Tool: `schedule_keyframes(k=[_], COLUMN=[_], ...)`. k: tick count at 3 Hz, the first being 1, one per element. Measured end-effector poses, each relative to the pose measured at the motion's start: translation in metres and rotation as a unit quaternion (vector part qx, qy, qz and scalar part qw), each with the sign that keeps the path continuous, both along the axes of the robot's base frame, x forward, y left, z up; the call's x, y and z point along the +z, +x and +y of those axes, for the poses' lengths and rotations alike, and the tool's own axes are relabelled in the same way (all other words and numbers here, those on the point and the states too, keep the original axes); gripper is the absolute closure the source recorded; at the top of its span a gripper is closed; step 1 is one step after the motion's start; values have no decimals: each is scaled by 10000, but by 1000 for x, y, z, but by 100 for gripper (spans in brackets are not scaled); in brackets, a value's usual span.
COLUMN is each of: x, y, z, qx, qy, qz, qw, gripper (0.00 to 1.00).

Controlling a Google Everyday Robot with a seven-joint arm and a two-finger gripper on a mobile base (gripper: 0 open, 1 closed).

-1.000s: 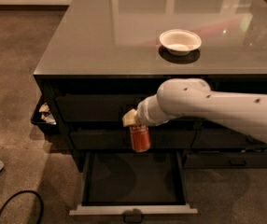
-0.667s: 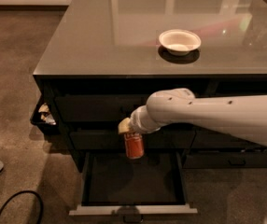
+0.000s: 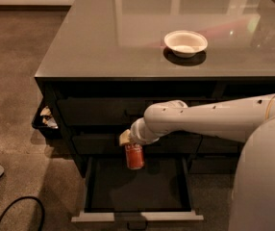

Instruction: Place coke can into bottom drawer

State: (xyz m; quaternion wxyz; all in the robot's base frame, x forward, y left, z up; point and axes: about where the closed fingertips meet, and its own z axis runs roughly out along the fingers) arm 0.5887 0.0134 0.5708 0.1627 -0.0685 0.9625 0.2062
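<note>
The coke can [image 3: 134,156] is red with white lettering and hangs upright from my gripper [image 3: 129,142], which is shut on its top. The can is held in the air over the rear middle part of the bottom drawer [image 3: 137,215]. That drawer is pulled open, with a dark bare interior and a lighter grey front edge. My white arm [image 3: 209,120] reaches in from the right across the cabinet front. The two drawers above are closed.
A white bowl [image 3: 185,42] sits on the glossy grey countertop [image 3: 104,37]. A black bin [image 3: 45,121] with paper scraps stands left of the cabinet. A black cable [image 3: 17,211] lies on the brown floor at lower left.
The arm has moved lower and a little left, carrying the can down toward the drawer.
</note>
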Motion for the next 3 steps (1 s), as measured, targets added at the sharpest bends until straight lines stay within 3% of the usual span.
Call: schedule_keyframes(k=[1, 2, 3], x=[-45, -111, -171], y=[-1, -6, -9], z=[-5, -23, -45], qx=[203, 353, 483], qy=[-69, -167, -296], qz=[151, 372, 437], qw=[9997, 9985, 9974], gripper=[100, 100, 100])
